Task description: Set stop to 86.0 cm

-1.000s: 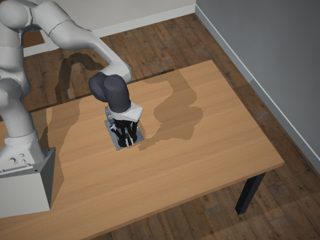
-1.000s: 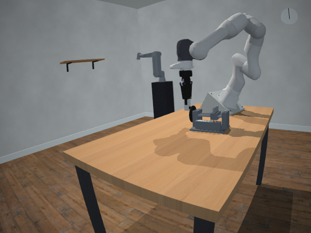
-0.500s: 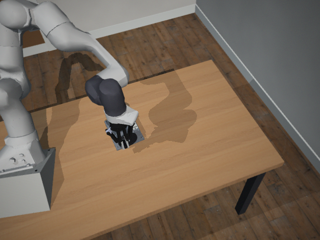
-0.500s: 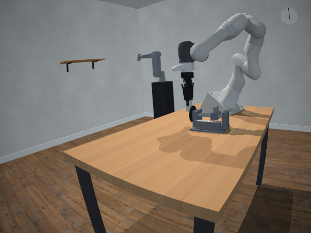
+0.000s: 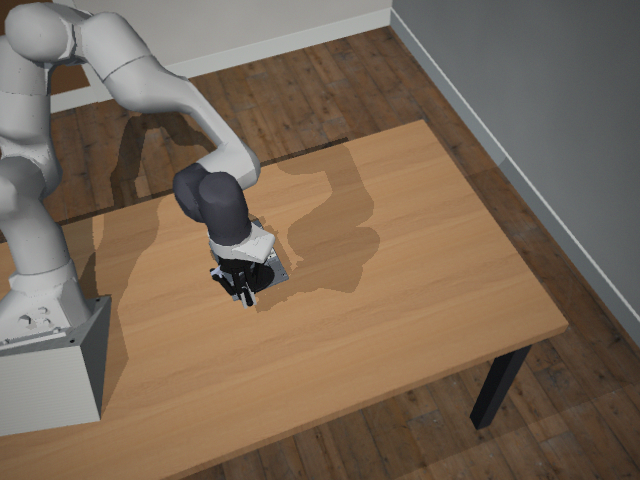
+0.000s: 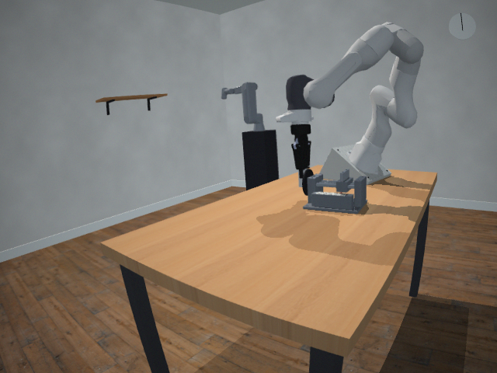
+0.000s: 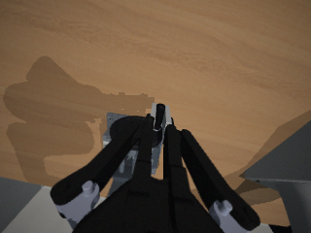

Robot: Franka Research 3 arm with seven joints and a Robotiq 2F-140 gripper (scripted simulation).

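A small grey stop fixture (image 6: 336, 194) stands on the wooden table, with a base plate, two end blocks and a sliding stop block (image 6: 344, 180) on a rail. Its black handwheel (image 6: 307, 181) is at the end facing the wall. My gripper (image 6: 301, 172) reaches straight down onto that end and is shut on the handwheel's handle. In the wrist view the fingers close on the small black handle (image 7: 159, 113) above the fixture's plate. In the overhead view my gripper (image 5: 242, 291) covers most of the fixture (image 5: 269, 265).
My arm's grey pedestal (image 5: 49, 361) sits on the table's left side, close behind the fixture. A second grey arm on a black stand (image 6: 258, 154) stands on the floor beyond the table. A wall shelf (image 6: 130, 98) hangs far off.
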